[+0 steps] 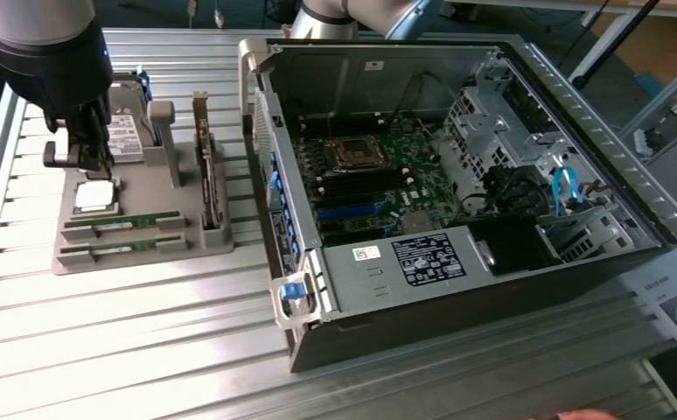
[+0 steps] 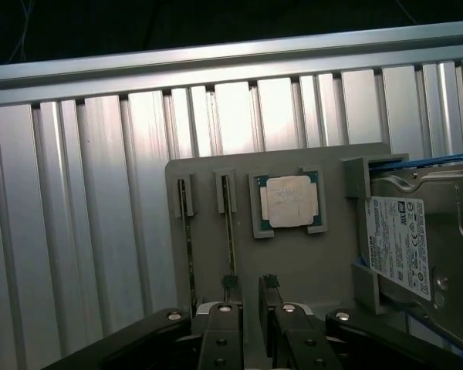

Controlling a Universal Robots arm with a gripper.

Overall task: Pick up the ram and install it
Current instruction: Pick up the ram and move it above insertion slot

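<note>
Two ram sticks [image 1: 122, 226] stand on edge in slots at the front of a grey holder [image 1: 140, 262] on the exterior view's left; both are green with pale labels. From the wrist, they appear edge-on as thin lines, the ram [image 2: 228, 231] nearer my fingers and a second one [image 2: 189, 247] beside it. My gripper [image 1: 73, 159] hangs over the holder's back part, above the silver processor chip [image 1: 94, 197]. In the wrist view the gripper [image 2: 249, 284] is open with nothing between its fingers, and one fingertip [image 2: 230, 280] lines up with the nearer ram.
A hard drive [image 2: 401, 247] and an upright dark card [image 1: 206, 188] also sit on the holder. The open computer case [image 1: 572, 271] lies on the exterior view's right, its motherboard [image 1: 368, 188] exposed. Everything rests on a ribbed metal table [image 1: 140, 350].
</note>
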